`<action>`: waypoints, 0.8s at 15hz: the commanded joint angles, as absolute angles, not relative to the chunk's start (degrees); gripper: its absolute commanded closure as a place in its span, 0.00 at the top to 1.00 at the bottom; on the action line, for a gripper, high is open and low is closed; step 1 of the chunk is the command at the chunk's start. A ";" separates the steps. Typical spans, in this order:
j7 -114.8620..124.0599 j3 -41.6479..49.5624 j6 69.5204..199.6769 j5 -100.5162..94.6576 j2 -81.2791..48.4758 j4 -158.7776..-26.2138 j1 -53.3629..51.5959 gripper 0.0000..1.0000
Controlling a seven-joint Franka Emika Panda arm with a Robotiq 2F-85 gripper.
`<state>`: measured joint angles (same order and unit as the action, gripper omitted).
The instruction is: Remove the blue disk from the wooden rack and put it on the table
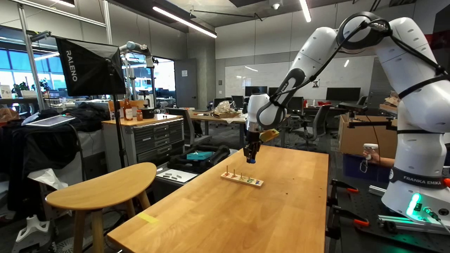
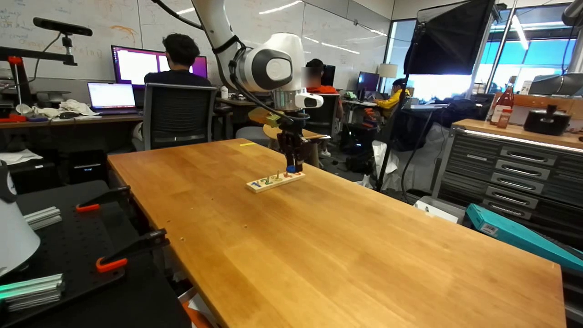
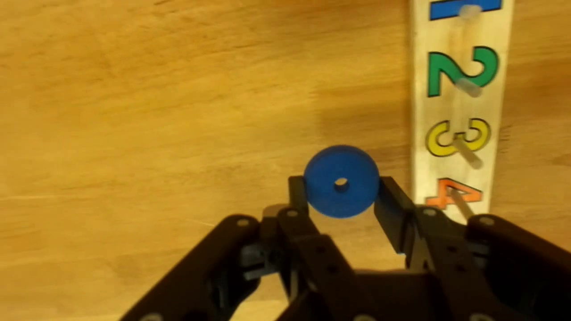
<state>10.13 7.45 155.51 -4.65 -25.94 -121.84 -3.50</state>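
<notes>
The blue disk [image 3: 341,203] is flat with a small centre hole, pinched between my two fingertips. My gripper [image 3: 342,187] is shut on it. The disk also shows as a blue spot below the fingers in both exterior views [image 1: 251,161] [image 2: 291,169]. It is off the pegs, held above the table [image 1: 277,211] and beside the wooden rack [image 3: 446,107]. The rack, with thin upright pegs and coloured numbers, lies right of the disk in the wrist view. It also lies on the table in both exterior views [image 1: 242,182] [image 2: 278,183]. Its end past number 4 is hidden by my finger in the wrist view.
A round-edged wooden stool [image 1: 102,188] stands beside the table. Clamps with orange tips [image 1: 361,222] hold the table edge near the robot base. Yellow tape [image 1: 148,218] marks a table corner. A drawer cabinet [image 2: 514,168] and a teal box [image 2: 519,232] are past the far edge.
</notes>
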 commanded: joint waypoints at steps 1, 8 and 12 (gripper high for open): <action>12.87 10.25 157.13 -6.78 -29.41 -121.72 -3.75 0.18; 12.02 9.23 154.20 -6.81 -27.27 -122.78 -5.18 0.91; 10.16 6.40 149.50 -7.15 -17.40 -124.95 -7.09 1.00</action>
